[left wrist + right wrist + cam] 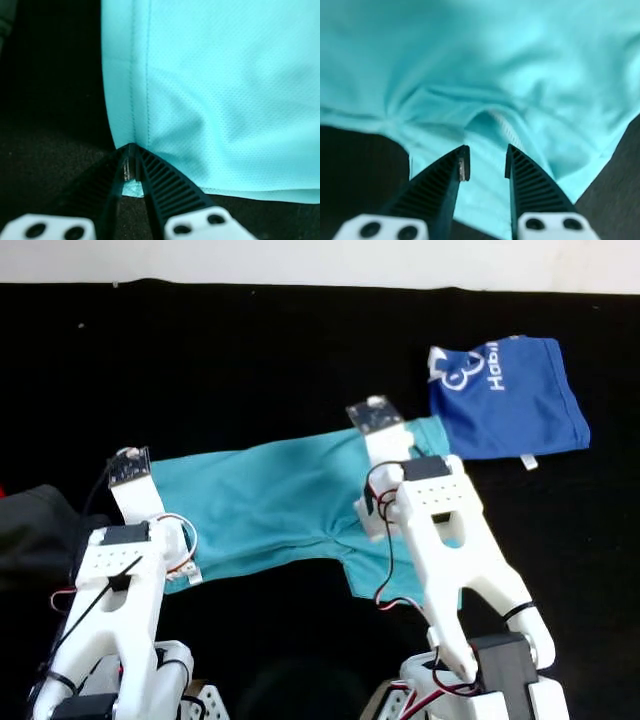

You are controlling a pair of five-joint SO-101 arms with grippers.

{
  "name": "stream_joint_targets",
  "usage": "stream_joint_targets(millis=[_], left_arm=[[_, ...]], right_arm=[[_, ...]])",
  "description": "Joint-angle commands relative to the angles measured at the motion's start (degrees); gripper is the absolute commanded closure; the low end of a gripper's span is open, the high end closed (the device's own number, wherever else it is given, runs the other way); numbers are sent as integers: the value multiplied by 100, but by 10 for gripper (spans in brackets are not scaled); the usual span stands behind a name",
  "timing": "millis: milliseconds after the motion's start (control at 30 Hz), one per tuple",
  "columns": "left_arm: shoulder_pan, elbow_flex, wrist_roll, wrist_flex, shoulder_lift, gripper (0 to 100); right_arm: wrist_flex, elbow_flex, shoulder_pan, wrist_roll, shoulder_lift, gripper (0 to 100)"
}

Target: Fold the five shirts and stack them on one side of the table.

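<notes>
Teal shirt lies spread out (folded blue shirt just beside).

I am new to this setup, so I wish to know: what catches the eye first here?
A wide teal shirt lies spread across the middle of the black table. The left gripper is shut on its corner, while the right gripper hangs open over its crumpled part. A folded blue shirt lies at the table's far right.

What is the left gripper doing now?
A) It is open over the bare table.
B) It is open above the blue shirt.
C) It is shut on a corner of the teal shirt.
C: the left gripper is closed on the hemmed corner of the teal shirt.
</notes>
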Motion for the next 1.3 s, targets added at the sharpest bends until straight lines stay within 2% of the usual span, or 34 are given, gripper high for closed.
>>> stream_joint_targets(millis=[0, 200, 367, 467, 567, 667, 867, 1067, 1267], left_arm=[[31, 22, 44, -79, -22, 992], [31, 22, 44, -79, -22, 992], [31, 22, 44, -88, -22, 992], [31, 22, 44, -149, -22, 992], [31, 22, 44, -158, -22, 992], [31, 22, 44, -158, -22, 992], [31, 22, 53, -158, -22, 992], [31, 22, 53, -158, -22, 992], [31, 31, 53, -149, -22, 992]], right_arm=[[567, 4, -66, 26, 13, 878], [822, -321, -40, 26, 13, 878], [-224, -919, -57, -26, 84, 878], [-1095, -673, -66, -26, 92, 879], [-1464, -330, -57, -26, 101, 879], [-1525, -136, -66, -26, 101, 887], [-1789, 66, -66, -18, 101, 990], [-1798, 127, -66, 9, 145, 990], [-1710, -154, -31, 18, 1156, 990]])
